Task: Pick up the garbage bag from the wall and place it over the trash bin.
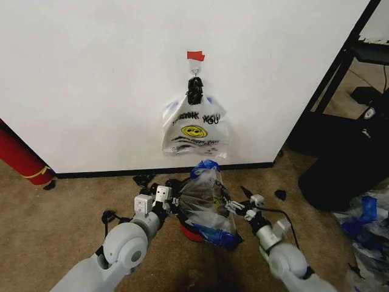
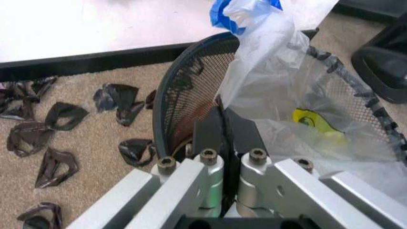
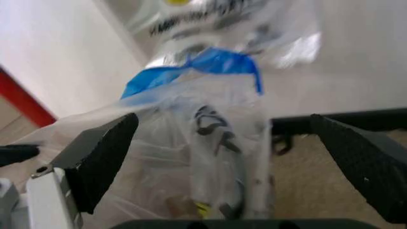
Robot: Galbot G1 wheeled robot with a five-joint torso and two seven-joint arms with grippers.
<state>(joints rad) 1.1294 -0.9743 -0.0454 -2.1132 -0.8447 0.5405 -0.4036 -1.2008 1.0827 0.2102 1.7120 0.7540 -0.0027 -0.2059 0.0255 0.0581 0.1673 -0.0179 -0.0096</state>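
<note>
The left gripper [image 2: 222, 126] has its two dark fingers pressed together on the rim of the small round black mesh trash bin [image 2: 184, 90], where the film of the thin, crinkly, see-through plastic garbage bag [image 2: 273, 95] meets the rim; whether film is caught between them cannot be told. In the head view this gripper [image 1: 172, 205] sits at the bin's left side. The right gripper [image 3: 235, 143] has its black textured fingers [image 3: 102, 152] spread wide, with the bag [image 3: 190, 143] between them. In the head view it [image 1: 236, 208] sits just beside the bag's right side.

The garbage bag [image 1: 205, 198] stands over the trash bin [image 1: 193, 232] with its long axis upright: a bunched blue patch points up toward the wall, and the body drapes down into and around the bin (a yellow-green mark shows through the film in the left wrist view). The bin's red base rests on the tan carpet [image 1: 73, 201], close to the black baseboard.

On the plain white wall [image 1: 91, 79] above, a see-through plastic bag [image 1: 196, 131] hangs from a small hook under a piece of red tape [image 1: 195, 56], tied with a black knot. Its printing reads "THANK YOU" above a yellow smiley face; the smaller lines below are not legible.
</note>
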